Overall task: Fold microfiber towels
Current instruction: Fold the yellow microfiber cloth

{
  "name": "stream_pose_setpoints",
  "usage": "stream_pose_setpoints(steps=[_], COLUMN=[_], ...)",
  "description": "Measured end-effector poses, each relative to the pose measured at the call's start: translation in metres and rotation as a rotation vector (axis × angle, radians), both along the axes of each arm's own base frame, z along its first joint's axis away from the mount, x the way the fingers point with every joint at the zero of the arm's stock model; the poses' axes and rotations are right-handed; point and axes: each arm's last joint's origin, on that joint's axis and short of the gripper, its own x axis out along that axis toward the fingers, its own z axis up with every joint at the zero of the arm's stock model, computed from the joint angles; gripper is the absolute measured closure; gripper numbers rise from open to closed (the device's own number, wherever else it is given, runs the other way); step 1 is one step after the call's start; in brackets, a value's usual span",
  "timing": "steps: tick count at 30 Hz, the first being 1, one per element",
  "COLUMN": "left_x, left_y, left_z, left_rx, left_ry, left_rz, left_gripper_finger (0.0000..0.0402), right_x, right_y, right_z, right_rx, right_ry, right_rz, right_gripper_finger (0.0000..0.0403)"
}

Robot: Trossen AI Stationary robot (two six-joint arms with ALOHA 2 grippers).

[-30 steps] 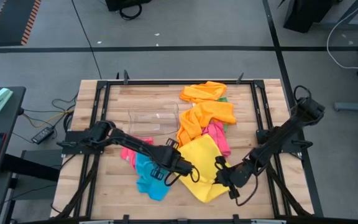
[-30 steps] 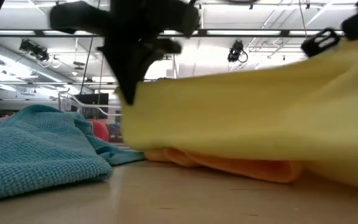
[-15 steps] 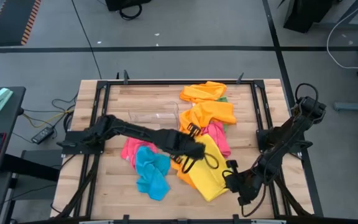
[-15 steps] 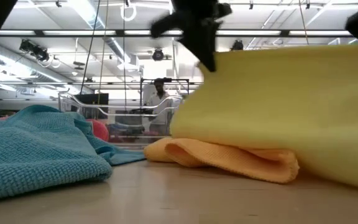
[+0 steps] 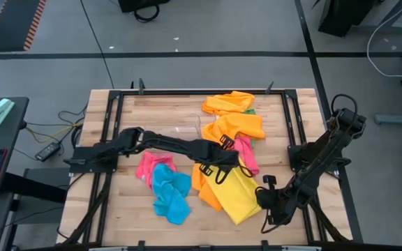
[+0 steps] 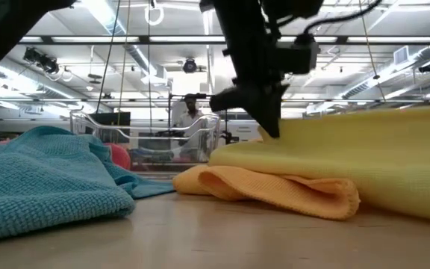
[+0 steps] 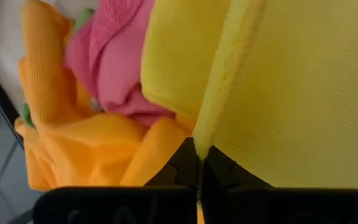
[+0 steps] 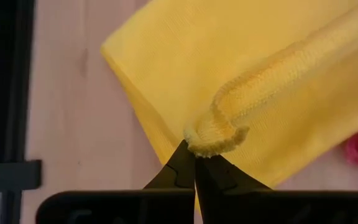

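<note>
Both sets of jaws are clamped shut on the hem of the yellow towel [image 5: 234,189]. Left gripper [image 5: 223,167] pinches the edge at centre frame in the high view; right gripper [image 5: 265,199] pinches a rolled corner at lower right of centre.

Step in hand, as judged: carrying one edge across to make a fold.
- Keep both pinches firm until the carried edge lies flat on the layer below.
- Move the two grippers in parallel so the hem stays taut and the fold line runs straight.
- Lower before release; a drop from height is likely to let the soft cloth crumple.
- Clear the orange towel [image 5: 206,188] that lies partly under the yellow one, or the fold may trap it.

Appearance: the yellow towel is a soft, finely ribbed cloth with a thick stitched hem, doubled over in the lower centre of the bench [image 5: 117,216]. A blue towel [image 5: 169,194] and a pink towel [image 5: 147,166] lie crumpled to its left. More orange cloths [image 5: 230,103] and another pink one [image 5: 244,152] lie heaped above it.
</note>
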Motion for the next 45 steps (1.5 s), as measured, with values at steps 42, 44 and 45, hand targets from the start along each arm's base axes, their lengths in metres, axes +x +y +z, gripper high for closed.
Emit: stream_pose_setpoints(steps=[42,44,45], left_x=[0.003,0.0,-0.002], left_y=[-0.045,-0.052,-0.054], left_z=[0.005,0.002,0.0], left_rx=[-0.166,-0.171,-0.173], left_ry=[-0.155,-0.129,-0.11], left_rz=[-0.014,-0.015,-0.013], left_gripper_finger=[0.0215,0.0222,0.0225], right_x=[-0.015,-0.019,-0.022], right_y=[0.001,0.003,0.004], right_z=[-0.015,-0.02,-0.023], right_rx=[-0.102,-0.102,-0.103], right_ry=[-0.047,-0.065,-0.068], right_rz=[0.103,0.168,0.192], right_gripper_finger=[0.0254,0.0253,0.0251])
